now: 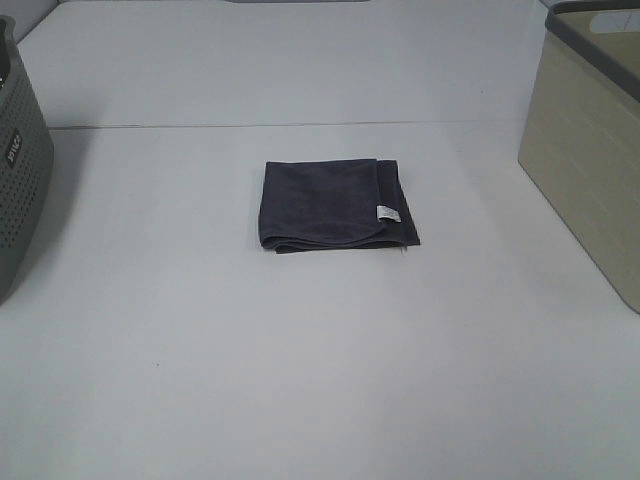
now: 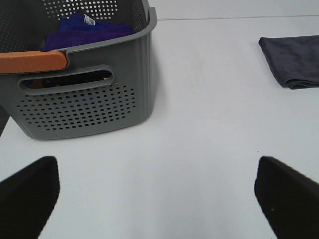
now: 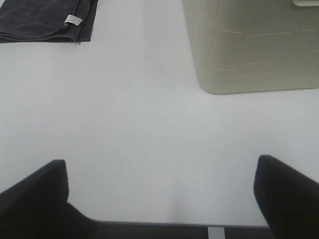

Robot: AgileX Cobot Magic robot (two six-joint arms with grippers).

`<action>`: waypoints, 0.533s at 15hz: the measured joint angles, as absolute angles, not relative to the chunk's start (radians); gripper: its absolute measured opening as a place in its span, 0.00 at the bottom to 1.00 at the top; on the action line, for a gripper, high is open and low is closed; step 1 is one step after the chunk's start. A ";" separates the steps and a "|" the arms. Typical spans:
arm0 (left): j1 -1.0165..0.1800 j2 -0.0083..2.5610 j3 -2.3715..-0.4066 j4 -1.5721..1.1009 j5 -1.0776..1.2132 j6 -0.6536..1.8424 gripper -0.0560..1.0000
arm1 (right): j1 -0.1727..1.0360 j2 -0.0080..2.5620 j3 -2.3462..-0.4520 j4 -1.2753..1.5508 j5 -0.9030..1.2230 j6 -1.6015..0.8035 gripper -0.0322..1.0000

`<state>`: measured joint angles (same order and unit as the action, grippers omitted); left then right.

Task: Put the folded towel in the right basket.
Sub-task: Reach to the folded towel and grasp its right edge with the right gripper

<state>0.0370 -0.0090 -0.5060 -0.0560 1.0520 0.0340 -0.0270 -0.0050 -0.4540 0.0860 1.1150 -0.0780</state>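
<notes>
A dark grey folded towel (image 1: 335, 204) lies flat at the middle of the white table, a small white label on its right side. It also shows in the left wrist view (image 2: 294, 60) and in the right wrist view (image 3: 47, 19). The beige right basket (image 1: 590, 140) stands at the right edge, also in the right wrist view (image 3: 254, 45). Neither arm shows in the exterior high view. My left gripper (image 2: 157, 196) is open and empty, near the grey basket. My right gripper (image 3: 162, 196) is open and empty, near the table's front edge.
A grey perforated basket (image 1: 20, 180) stands at the left edge; in the left wrist view (image 2: 84, 94) it has an orange handle (image 2: 32, 61) and holds purple cloth (image 2: 87, 30). A seam (image 1: 290, 126) crosses the table behind the towel.
</notes>
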 joint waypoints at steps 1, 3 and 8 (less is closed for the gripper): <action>0.037 -0.009 -0.506 -0.056 1.052 0.034 0.99 | -0.027 -0.005 -0.454 0.086 1.115 -0.078 0.97; 0.037 -0.009 -0.506 -0.056 1.052 0.034 0.99 | -0.027 -0.005 -0.454 0.086 1.115 -0.078 0.97; 0.037 -0.009 -0.506 -0.056 1.052 0.034 0.99 | -0.027 -0.005 -0.454 0.086 1.115 -0.078 0.97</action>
